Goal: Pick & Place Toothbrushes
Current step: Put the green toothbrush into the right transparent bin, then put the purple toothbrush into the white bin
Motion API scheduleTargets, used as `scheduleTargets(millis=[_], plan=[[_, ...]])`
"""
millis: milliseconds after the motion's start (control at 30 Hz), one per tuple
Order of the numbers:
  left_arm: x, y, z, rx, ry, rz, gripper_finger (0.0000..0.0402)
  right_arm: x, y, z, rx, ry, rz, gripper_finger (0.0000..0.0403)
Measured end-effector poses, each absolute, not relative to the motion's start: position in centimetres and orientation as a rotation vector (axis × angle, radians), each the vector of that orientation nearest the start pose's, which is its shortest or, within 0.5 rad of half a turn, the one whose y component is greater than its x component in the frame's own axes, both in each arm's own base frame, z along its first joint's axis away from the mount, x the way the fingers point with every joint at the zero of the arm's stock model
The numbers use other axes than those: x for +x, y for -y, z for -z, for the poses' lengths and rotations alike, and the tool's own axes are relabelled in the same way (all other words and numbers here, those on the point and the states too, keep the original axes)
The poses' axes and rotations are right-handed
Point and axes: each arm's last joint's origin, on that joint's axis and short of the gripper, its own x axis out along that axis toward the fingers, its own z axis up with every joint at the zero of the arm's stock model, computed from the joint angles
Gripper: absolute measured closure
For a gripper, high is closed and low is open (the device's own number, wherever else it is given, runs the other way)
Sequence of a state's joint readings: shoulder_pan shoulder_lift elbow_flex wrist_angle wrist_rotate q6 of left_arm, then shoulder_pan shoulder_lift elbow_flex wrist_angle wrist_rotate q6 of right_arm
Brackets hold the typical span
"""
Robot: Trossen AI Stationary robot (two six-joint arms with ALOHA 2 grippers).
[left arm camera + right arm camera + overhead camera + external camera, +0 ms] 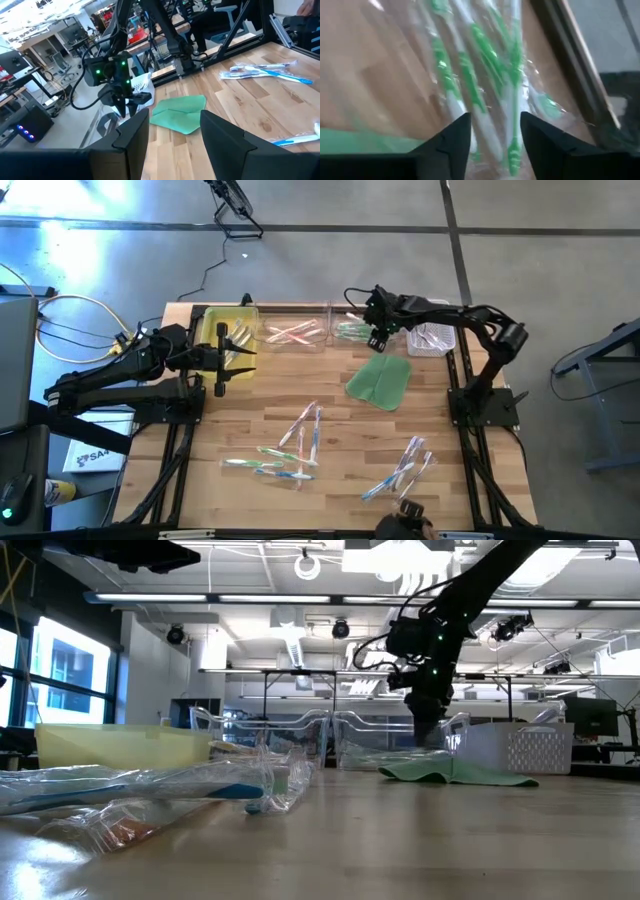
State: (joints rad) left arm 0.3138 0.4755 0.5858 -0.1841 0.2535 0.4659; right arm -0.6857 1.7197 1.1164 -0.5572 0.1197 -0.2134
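- Right hand [378, 340] at upper centre-right of the high view, hanging over the clear plastic bin [352, 331] holding green-handled wrapped toothbrushes [470, 80]; fingers spread, nothing between them, green brushes lying just beyond the tips in the right wrist view.
- Same hand in the low view upper right, pointing down above the clear bin, just behind the flat green cloth [455, 771].
- Left hand [222, 355] at upper left of the high view, over the yellow plastic bin [212, 322]; fingers spread, empty, seen wide apart at the bottom of the left wrist view.
- Second clear plastic bin [296, 333] between the yellow bin and the green-brush bin, holding pink-handled wrapped toothbrushes [292, 332].
- White slotted basket [432, 340] at upper right, touching the green-brush bin's side; clear wrappers inside, colours not readable.
- Green cloth on the wooden slatted table [240, 415], just below the right hand in the high view.
- Loose wrapped toothbrushes on the table: blue-and-pink cluster [305, 426] at centre, blue-green cluster [268, 464] at lower left of centre, blue cluster [402, 468] at lower right.
- Low view foreground left: glossy wrapper with a blue brush [150, 788], very close to the lens.
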Motion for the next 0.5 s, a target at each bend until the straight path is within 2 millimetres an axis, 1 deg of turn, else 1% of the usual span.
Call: scheduleTargets(millis=[100, 233, 367, 500], plan=[[11.4, -2.9, -30.4, 0.446, -0.084, -0.042, 0.023, 25.7, 21.0, -19.2, 0.137, -1.194, 0.581, 0.0229], [11.4, -2.9, -30.4, 0.448, -0.085, -0.042, 0.023, 25.8, 20.0, -20.8, 0.107, -1.15, 0.574, 0.0243], [11.4, -2.9, -30.3, 0.446, -0.091, -0.041, 0.023, 26.2, 18.2, -23.2, 0.056, -1.054, 0.556, 0.0266], [11.4, -2.9, -30.2, 0.443, -0.102, -0.038, 0.023, 27.0, 15.7, -25.8, 0.031, -0.915, 0.518, 0.0288]])
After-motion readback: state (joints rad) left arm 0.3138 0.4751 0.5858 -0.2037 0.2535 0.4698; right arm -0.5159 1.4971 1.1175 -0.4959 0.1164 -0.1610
